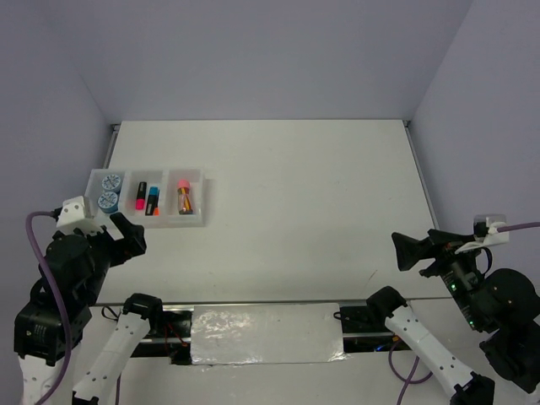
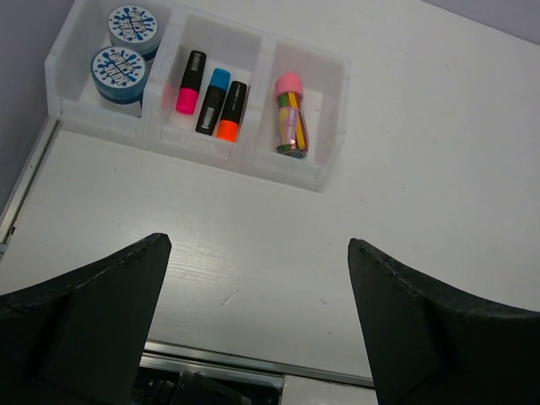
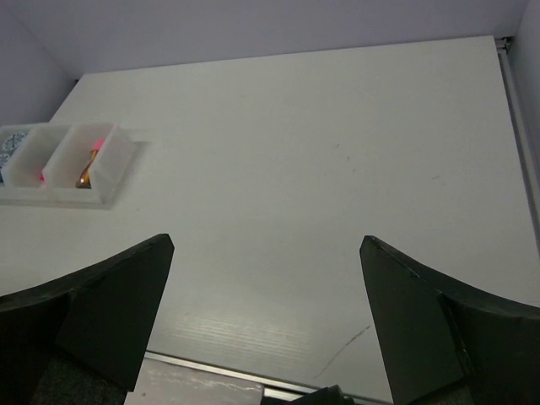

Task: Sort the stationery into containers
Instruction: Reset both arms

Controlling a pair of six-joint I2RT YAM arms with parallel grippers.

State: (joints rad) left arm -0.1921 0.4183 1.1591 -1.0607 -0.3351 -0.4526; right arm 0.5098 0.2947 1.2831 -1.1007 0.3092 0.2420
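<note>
Saw nothing of the tray's (image 3: 110, 169) left end, cropped by the left edge of the right wrist view. Made out its contents there only as pink and orange smudges through the cloudy wall. Could not read the blue print on the round tubs (image 2: 119, 72) at upper left of the left wrist view, nor tell the coloured bits inside the tube (image 2: 290, 126). Found the markers (image 1: 146, 198) small in the top view but could count them. Saw the fingers (image 2: 93, 329) of the left gripper (image 2: 257, 245) and of the right gripper (image 3: 266, 242) cut off by the bottom edges. Saw the right arm (image 1: 506, 321) cropped at lower right.
</note>
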